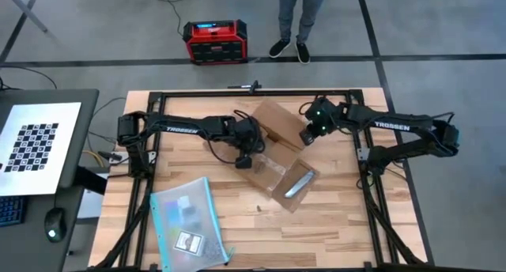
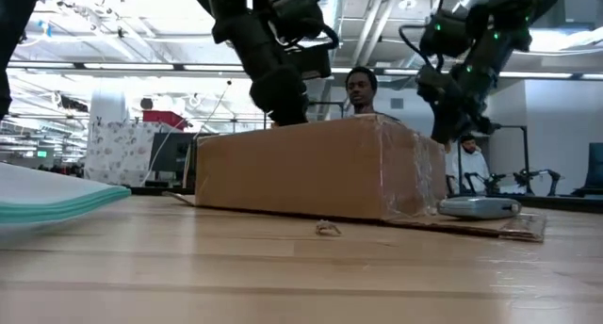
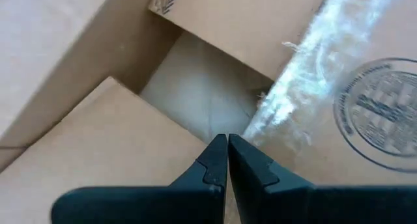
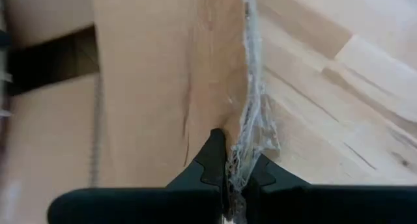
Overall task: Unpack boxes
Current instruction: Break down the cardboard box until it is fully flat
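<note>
The brown cardboard box (image 1: 273,149) stands mid-table with its flaps open; one flap (image 1: 278,118) sticks out toward the far edge, and another lies flat on the table toward the near right. My left gripper (image 3: 227,140) is shut, its tips pointing down at the gap between the inner flaps (image 3: 195,87). My right gripper (image 4: 234,160) is at the box's far right corner (image 1: 307,137), shut on a frayed strip of clear tape. My left gripper's shut tips are close over the edge of an inner flap (image 3: 163,139); I cannot tell whether they touch it. My right gripper pinches a frayed tape strip (image 4: 251,113) between its fingertips, where it runs along the edge of a box flap (image 4: 163,87). The fingers slant down from the table's right side, along the strip.
A grey flat object (image 1: 296,181) lies on the flap spread on the table. A clear teal-edged pouch (image 1: 188,223) lies at the near left. A red and black case (image 1: 213,41) and a standing person (image 1: 300,19) are on the floor beyond the far edge.
</note>
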